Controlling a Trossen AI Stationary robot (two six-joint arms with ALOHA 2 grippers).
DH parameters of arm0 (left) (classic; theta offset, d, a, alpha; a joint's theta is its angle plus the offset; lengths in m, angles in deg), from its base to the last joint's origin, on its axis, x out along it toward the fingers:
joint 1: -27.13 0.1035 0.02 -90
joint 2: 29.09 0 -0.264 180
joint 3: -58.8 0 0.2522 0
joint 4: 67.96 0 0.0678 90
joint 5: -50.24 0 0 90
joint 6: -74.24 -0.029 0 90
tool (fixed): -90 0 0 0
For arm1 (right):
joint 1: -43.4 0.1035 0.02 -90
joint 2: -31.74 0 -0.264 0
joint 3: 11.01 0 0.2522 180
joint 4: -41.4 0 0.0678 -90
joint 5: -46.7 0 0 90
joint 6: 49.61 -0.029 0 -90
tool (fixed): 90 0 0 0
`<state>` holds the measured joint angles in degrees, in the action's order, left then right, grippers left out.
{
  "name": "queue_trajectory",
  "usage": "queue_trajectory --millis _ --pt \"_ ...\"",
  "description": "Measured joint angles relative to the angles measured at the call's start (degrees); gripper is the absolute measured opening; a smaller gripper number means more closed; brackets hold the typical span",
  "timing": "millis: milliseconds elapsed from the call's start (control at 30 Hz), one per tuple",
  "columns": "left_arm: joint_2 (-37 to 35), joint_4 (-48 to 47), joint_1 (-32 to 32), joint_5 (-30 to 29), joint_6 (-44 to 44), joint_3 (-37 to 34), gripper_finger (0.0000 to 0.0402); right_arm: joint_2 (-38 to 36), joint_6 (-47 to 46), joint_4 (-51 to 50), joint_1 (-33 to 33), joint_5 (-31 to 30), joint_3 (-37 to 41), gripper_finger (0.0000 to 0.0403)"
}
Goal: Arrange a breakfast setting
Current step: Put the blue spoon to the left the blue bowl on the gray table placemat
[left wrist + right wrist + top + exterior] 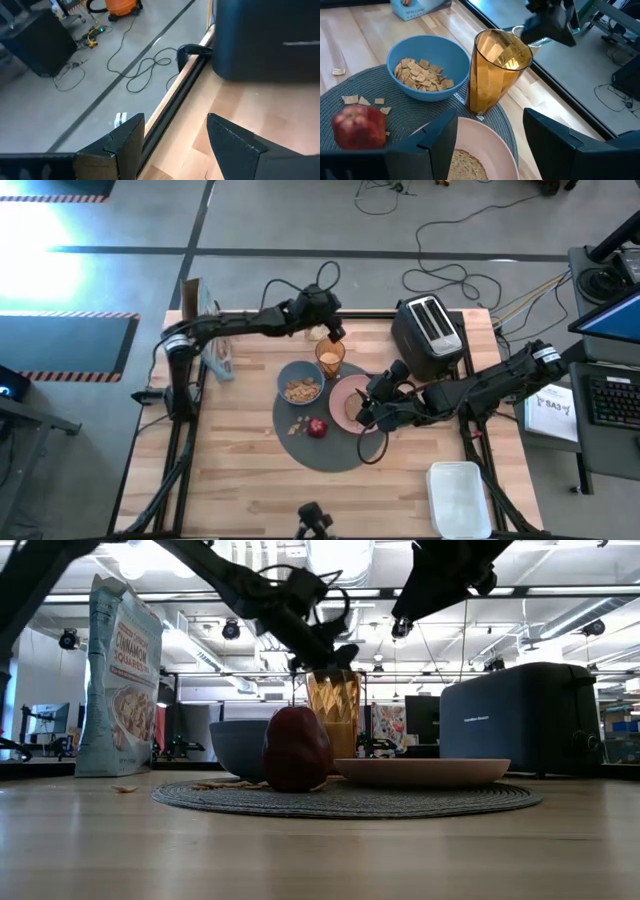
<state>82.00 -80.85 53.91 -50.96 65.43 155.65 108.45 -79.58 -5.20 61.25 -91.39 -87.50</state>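
Though hidden low, toast slice (465, 166) on pink plate (492, 142)

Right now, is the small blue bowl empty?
No, the small blue bowl holds square cereal pieces, plainly seen in the right wrist view.

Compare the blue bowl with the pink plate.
The bowl is blue, deep and steep-walled; the plate is pink, wide and shallow. The bowl holds a heap of small cereal squares; the plate holds one round toast slice. Both stand upright on the grey mat, next to the tumbler.
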Motion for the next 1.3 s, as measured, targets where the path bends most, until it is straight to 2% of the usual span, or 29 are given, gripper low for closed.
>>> queue_trajectory --millis 200,433,600,867,1300 --pt "4.3 -1.5 1.1 -0.4 2.9 5.2 0.0181 0.0 0.0 0.0 0.0 0.0 0.2 0.0215" --pt "4.8 -3.0 1.3 -6.5 2.6 5.5 0.0149 0.0 -0.1 -0.6 0.0 0.0 0.3 0.0215" --pt "4.4 -6.0 1.1 -7.1 3.8 5.4 0.0143 -0.1 -0.1 -1.3 0.0 0.0 0.3 0.0215" --pt "4.1 -8.4 1.1 -16.8 5.5 5.3 0.0144 -0.1 -0.1 -1.2 0.0 0.1 0.5 0.0215" --pt "4.1 -8.9 1.7 -16.7 5.5 5.3 0.0138 -0.1 -2.9 -1.2 0.0 0.1 0.5 0.0215"
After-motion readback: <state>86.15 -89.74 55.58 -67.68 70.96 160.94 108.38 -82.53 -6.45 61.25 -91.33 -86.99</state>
